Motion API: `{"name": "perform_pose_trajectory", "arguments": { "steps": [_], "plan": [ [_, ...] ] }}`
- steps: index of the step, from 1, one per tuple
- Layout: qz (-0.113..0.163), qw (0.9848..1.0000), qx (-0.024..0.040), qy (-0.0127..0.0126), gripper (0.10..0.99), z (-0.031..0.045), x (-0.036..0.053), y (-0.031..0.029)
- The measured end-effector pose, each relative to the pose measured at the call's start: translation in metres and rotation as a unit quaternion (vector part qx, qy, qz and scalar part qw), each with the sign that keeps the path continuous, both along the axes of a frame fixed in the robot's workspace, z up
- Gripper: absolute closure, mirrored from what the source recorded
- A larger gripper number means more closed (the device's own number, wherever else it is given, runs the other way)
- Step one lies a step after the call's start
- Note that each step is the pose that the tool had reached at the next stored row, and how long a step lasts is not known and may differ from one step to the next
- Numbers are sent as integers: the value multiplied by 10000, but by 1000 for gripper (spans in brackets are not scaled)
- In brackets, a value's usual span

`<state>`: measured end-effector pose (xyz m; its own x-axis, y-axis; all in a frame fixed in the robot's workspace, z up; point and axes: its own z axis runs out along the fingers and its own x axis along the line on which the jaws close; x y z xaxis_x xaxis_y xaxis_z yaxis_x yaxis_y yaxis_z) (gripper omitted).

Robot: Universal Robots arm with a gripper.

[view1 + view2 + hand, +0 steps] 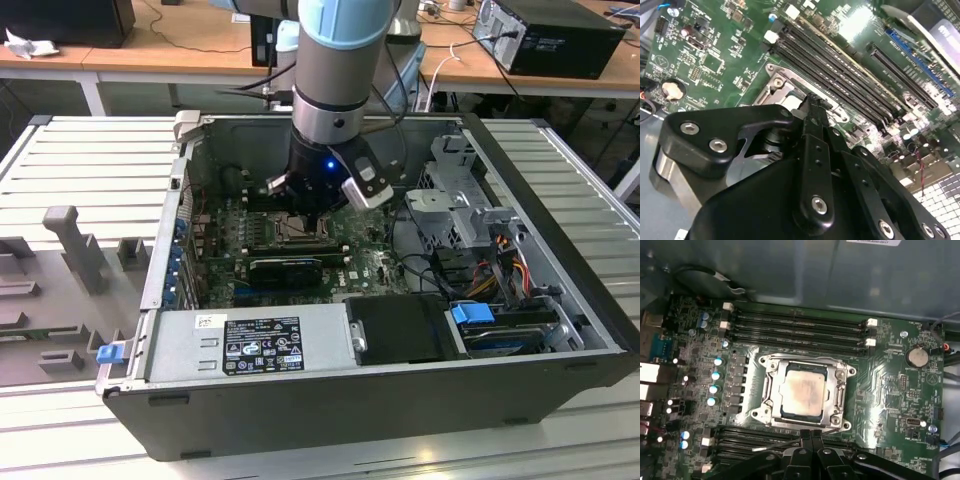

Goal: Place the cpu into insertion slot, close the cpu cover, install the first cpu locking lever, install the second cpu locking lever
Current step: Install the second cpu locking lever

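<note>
Dull, smudged metal cpu (802, 392), shiny silvery metal cpu cover (840, 397), glossy green board (880, 390), matt black hand (810, 437)

Case (560, 330): dark, open-topped, lying on a ribbed grey counter (90, 160).
Green board (890, 390): flat on the case floor, dotted with small capacitors.
Memory slots (795, 325): long, black, in parallel rows, with white end clips.
Coin battery (916, 357): round, silvery, near the board's edge.
Power supply (250, 340): grey box with a label, along the near wall.
Blue latch (474, 313): on the drive bay, at the exterior view's right.
</note>
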<state>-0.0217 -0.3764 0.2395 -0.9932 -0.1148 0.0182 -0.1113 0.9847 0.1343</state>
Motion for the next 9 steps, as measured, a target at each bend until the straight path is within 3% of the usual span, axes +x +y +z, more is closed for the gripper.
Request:
{"name": "perform_pose_trajectory", "arguments": {
  "steps": [2,9],
  "plan": [
    [-1,10000,94,0,980,-4,-30,-52],
    [-21,9999,121,-1,980,-20,-162,-62]
  ]
}}
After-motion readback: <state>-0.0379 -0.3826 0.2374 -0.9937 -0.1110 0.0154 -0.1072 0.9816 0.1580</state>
